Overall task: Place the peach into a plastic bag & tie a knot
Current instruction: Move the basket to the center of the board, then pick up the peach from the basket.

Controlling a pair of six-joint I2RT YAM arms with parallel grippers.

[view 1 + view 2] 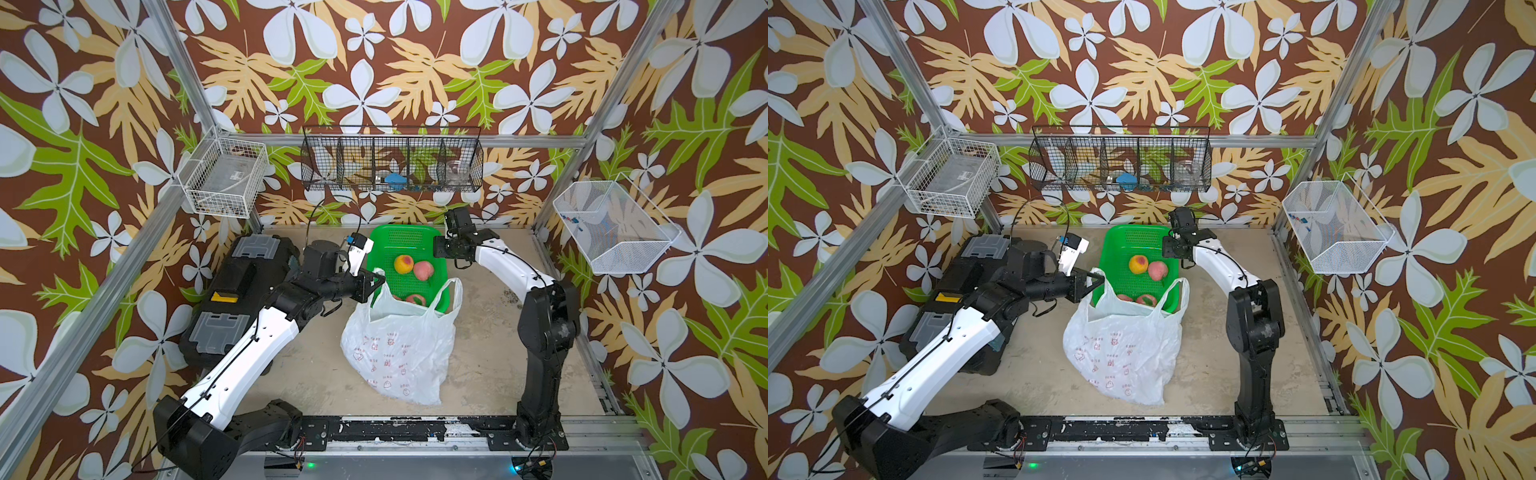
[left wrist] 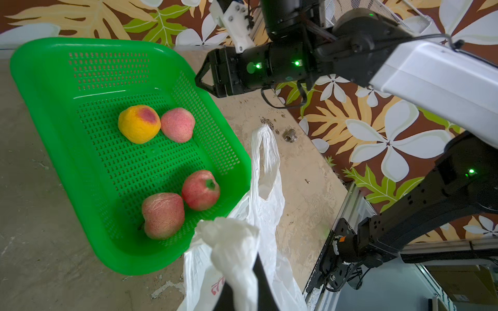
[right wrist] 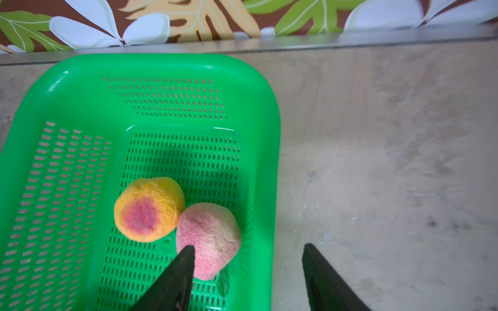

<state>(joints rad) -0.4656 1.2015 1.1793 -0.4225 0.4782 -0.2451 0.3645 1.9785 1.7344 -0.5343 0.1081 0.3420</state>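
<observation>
A: L gripper (image 1: 379, 279) state?
B: Was clamped on plastic bag (image 1: 399, 353) handle; bag sat just by green basket (image 1: 409, 230).
A: R gripper (image 3: 248, 245)?
B: Was spread open, empty, above basket near pink peach (image 3: 215, 231).

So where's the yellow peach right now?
In both top views the yellow peach sits in the green basket at the back of the table, touching a pink peach on its right-arm side.

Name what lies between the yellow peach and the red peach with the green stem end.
Only the bare perforated floor of the green basket, seen best in the left wrist view, between the yellow peach and the red peach.
</observation>
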